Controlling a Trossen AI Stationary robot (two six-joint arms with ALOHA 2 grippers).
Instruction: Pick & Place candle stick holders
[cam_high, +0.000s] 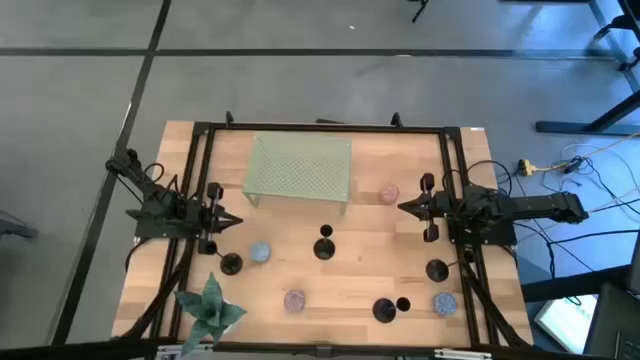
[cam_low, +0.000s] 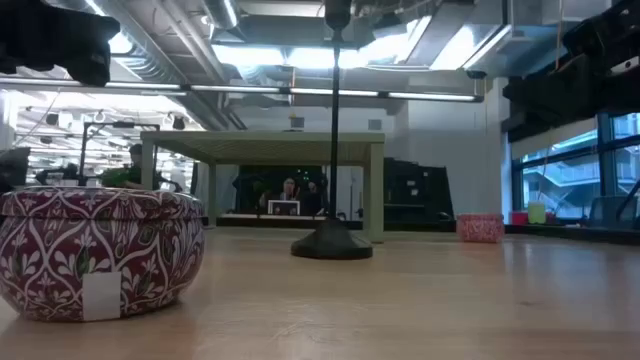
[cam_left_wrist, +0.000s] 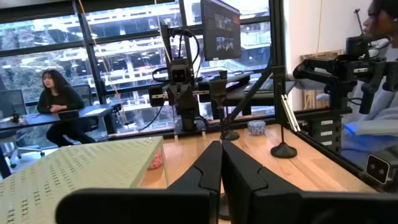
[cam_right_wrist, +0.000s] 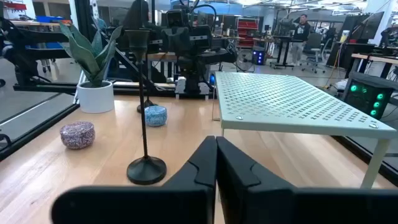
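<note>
Four black candlestick holders stand upright on their round bases on the wooden table: one in the middle (cam_high: 325, 245), one at the left (cam_high: 231, 262), one at the right (cam_high: 437, 268) and one near the front edge (cam_high: 385, 308). The middle one also shows in the low view (cam_low: 331, 243) and in the right wrist view (cam_right_wrist: 146, 169). My left gripper (cam_high: 232, 221) is shut and empty at the table's left side, above the table. My right gripper (cam_high: 405, 207) is shut and empty at the right side. Both point toward the table's middle.
A pale green perforated shelf (cam_high: 300, 168) stands on legs at the far middle. Small round tins lie about: pink (cam_high: 389, 193), blue (cam_high: 259, 253), purple (cam_high: 294, 299) and blue (cam_high: 445, 302). A potted plant (cam_high: 210, 310) stands at the front left. A black frame (cam_high: 320, 128) edges the table.
</note>
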